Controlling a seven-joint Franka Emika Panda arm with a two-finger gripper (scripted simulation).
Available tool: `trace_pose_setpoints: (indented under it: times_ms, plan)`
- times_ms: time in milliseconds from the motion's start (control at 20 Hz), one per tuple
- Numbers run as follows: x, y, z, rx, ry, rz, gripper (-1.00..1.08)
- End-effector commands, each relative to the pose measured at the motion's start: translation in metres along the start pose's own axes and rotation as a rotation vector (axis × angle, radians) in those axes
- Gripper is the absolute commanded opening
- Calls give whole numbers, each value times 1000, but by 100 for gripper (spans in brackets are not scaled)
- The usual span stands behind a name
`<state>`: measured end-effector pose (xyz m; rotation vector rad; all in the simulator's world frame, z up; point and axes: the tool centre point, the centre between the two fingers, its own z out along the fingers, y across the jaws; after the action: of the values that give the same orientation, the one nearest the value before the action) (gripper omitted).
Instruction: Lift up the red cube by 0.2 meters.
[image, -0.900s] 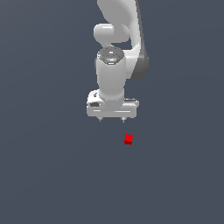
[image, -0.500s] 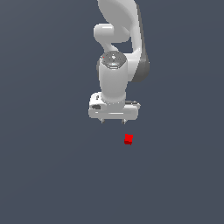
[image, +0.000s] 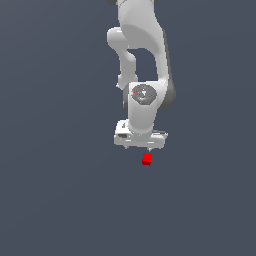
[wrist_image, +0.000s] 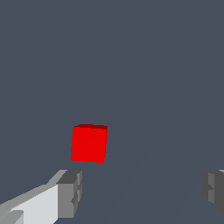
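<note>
The red cube (image: 146, 159) is a tiny bright red block lying on the dark grey floor. In the exterior view it sits just below the white gripper (image: 139, 148), near the gripper's right end. The gripper's short fingers point down and stand apart, open and empty. In the wrist view the red cube (wrist_image: 89, 143) lies on the floor beyond the two grey fingertips (wrist_image: 70, 192), closer to one finger than to the other, mostly in line with the gap between them. The gripper (wrist_image: 140, 190) touches nothing.
The white Panda arm (image: 142, 60) rises from the gripper to the top of the exterior view. The dark grey floor (image: 60, 200) surrounds the cube on all sides.
The gripper has come down and shifted toward the exterior view's right, closing the gap to the cube. The cube has not moved. The fingers stay open.
</note>
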<state>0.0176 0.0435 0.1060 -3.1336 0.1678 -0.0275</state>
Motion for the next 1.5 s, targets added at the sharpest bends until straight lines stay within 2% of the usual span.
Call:
trace_pose_setpoints:
  times_ms: [0,400,800,850,1450]
  plan:
    - [0,-13,23,-2,-5,20,100]
    - [4,-40,72,-5,-14,63,100]
    - [6,-48,87,-5,-17,76,100]
    - [6,-48,87,-5,-17,76,-100]
    - [6,-48,85,-5,-17,76,-100]
